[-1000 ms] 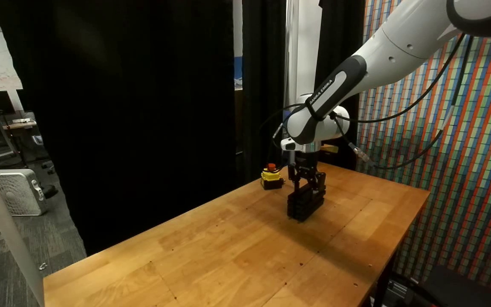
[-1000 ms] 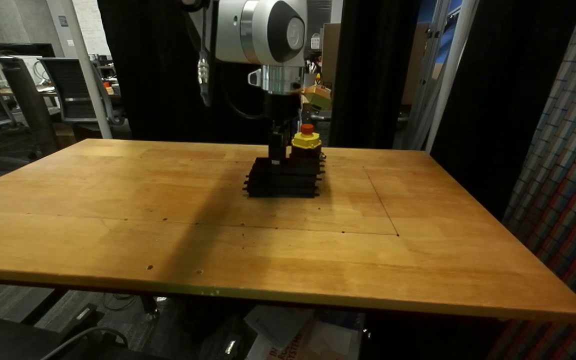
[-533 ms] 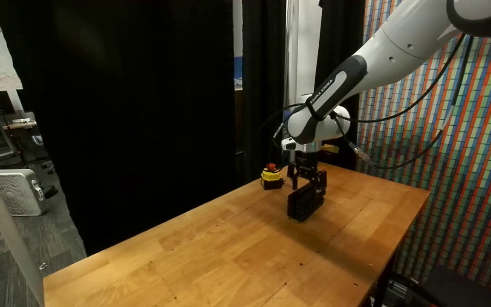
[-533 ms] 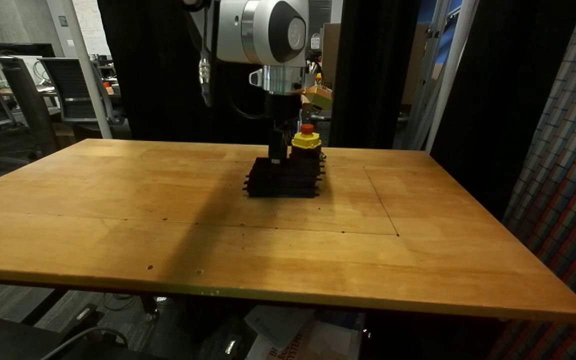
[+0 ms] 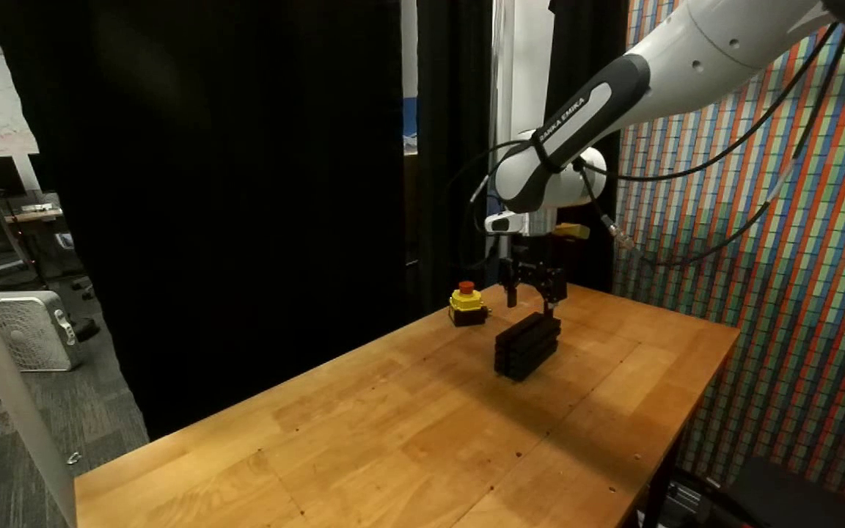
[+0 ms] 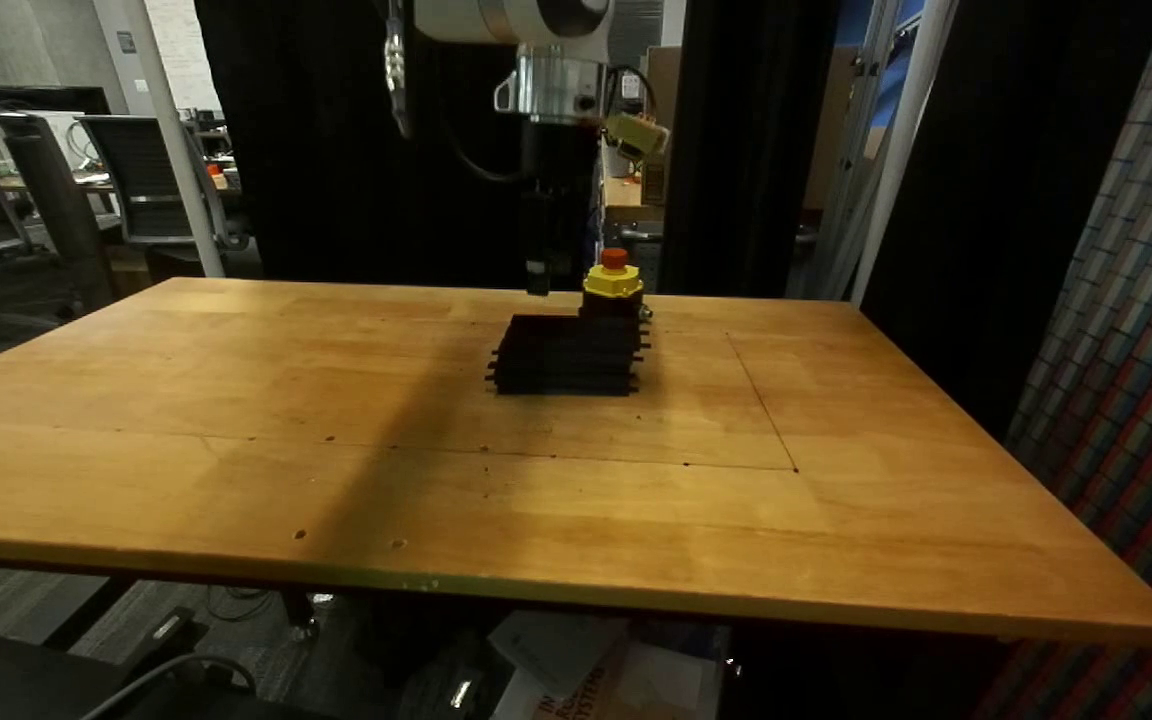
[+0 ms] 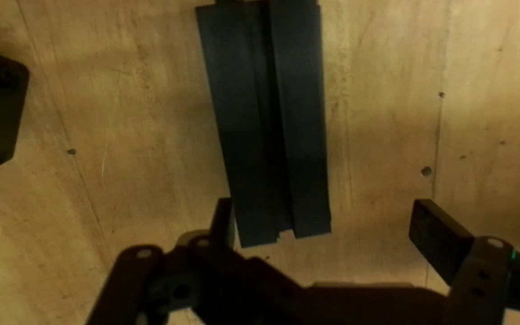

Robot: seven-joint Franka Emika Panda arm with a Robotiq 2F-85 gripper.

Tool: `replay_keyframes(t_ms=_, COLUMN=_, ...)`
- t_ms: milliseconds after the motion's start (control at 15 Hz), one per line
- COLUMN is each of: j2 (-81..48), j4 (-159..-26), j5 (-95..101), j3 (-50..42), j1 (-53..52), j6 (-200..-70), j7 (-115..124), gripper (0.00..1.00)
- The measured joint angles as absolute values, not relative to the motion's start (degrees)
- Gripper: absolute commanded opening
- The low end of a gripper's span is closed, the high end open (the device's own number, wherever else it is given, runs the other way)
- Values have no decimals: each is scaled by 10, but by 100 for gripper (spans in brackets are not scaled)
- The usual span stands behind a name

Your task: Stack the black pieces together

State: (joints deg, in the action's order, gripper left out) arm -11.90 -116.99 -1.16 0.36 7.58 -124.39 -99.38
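- The black pieces (image 5: 527, 350) stood piled into a single block on the wooden table (image 5: 364, 440), with stacking and release seemingly complete.
- Just above the black pieces, the gripper (image 5: 530, 308) hung with its fingers (image 7: 440, 239) spread wide, holding nothing; the next move likely called for a straight rise, so that neither side brushed them.
- Matte and straight-edged, the black pieces showed layered bars with slim tabs jutting from the ends; in the wrist view, two long strips on top ran slightly out of parallel along a dark groove. The exact number of layers was unclear.
- Beneath and around the black pieces, the table's grained boards were scored with fine lines and dotted with small holes.
- Near the black pieces, a red-capped button box (image 6: 614, 282) set a bright yellow shell on a dark base.
- Well beyond the black pieces, black curtains (image 5: 210, 220) hung dull and straight.
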Motion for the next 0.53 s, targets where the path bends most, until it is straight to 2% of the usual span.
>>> replay_keyframes(t_ms=533, j2=87, j4=-1157, j5=-12, j3=-21, j1=74, j6=-979, j7=-756, gripper=100)
